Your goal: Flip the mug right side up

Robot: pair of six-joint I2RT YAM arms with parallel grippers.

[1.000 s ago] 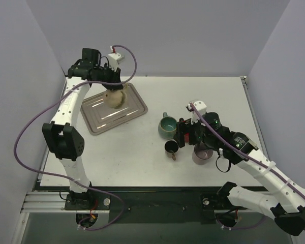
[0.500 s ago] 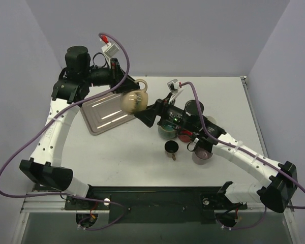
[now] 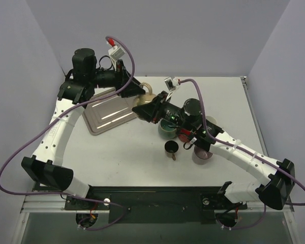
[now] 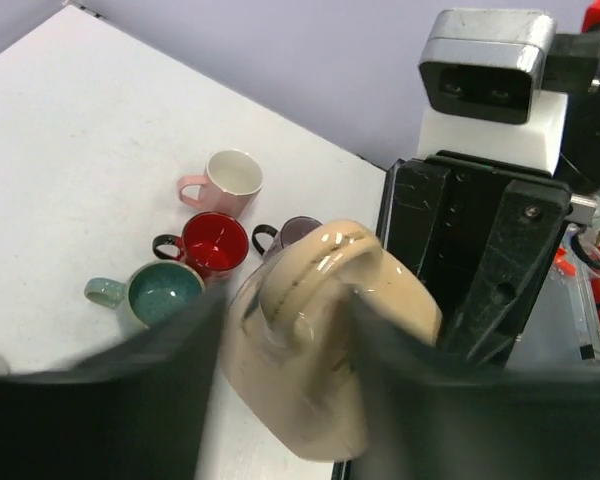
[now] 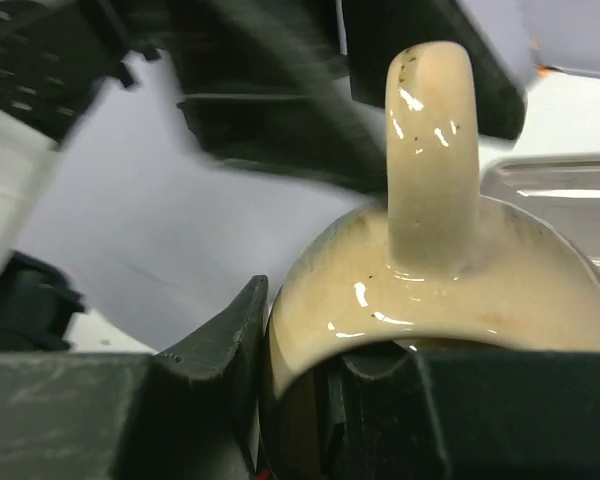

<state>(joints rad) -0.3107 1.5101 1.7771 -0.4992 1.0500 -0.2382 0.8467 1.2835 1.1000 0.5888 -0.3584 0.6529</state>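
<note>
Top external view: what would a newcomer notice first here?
Both arms meet in mid-air above the white table: the left gripper opens while the right gripper clamps the cream glazed ceramic mug, between the grey metal tray and a cluster of small cups. Its looped handle stands large in the right wrist view.

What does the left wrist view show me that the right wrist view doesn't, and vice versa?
Left wrist only: pink mug, red mug, teal mug and greyish mug upright on the table, plus the other arm's camera housing. Right wrist only: a corner of the metal tray. Both: the cream mug, filling much of the frame.
</note>
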